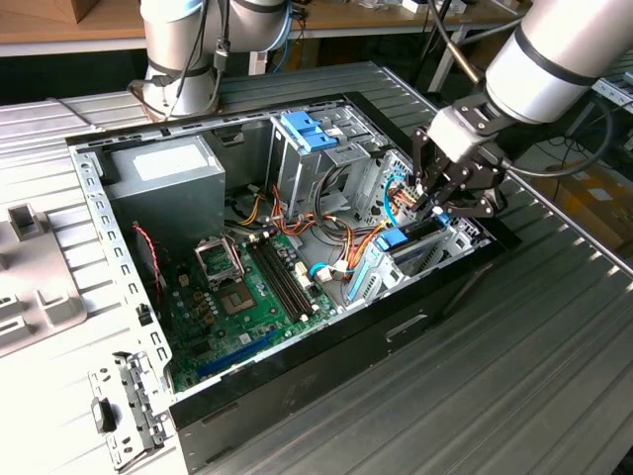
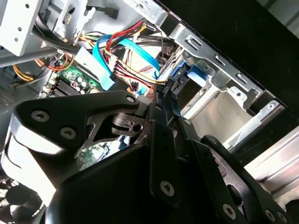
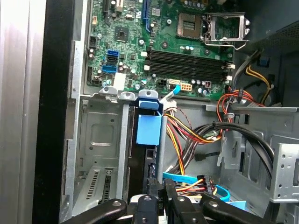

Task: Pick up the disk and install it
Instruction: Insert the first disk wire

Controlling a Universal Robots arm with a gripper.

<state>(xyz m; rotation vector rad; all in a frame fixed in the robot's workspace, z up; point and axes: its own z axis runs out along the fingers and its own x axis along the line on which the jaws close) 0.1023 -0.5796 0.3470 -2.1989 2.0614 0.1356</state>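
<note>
While the gripper [image 1: 441, 203] hangs over the drive cage [image 1: 450, 237] at the case's [image 1: 326, 341] front corner, on the exterior view's right, the disk [image 1: 410, 237] stands on edge in the cage's narrow slot. Its blue end tab [image 3: 149, 129] faces the motherboard [image 3: 187, 51] in the first wrist view, and its dark body runs down the slot toward the fingers [image 3: 150, 198].

In the second wrist view the jaws are drawn close together, the fingertips [image 2: 164, 92] at the disk's rear edge beside the cable bundle [image 2: 133, 60]. Whether they pinch that edge or merely rest against it cannot be told.

Handling, as a judgement: the disk is a rigid metal slab in a plastic carrier, fairly dense for its bulk and unlikely to flex. Its flat faces are probably smooth, so a grip across the carrier's long rails or at the end should hold better than one on the faces. The carrier's thin plastic and the rear connector are the weak points, and skewed force in the slot could bind or crack them.

Count: two arms, one gripper, one disk, one case. The cage shows two bays, one holding the disk and one beside it bare. A second blue bracket [image 1: 310, 131] sits atop the taller cage.
</note>
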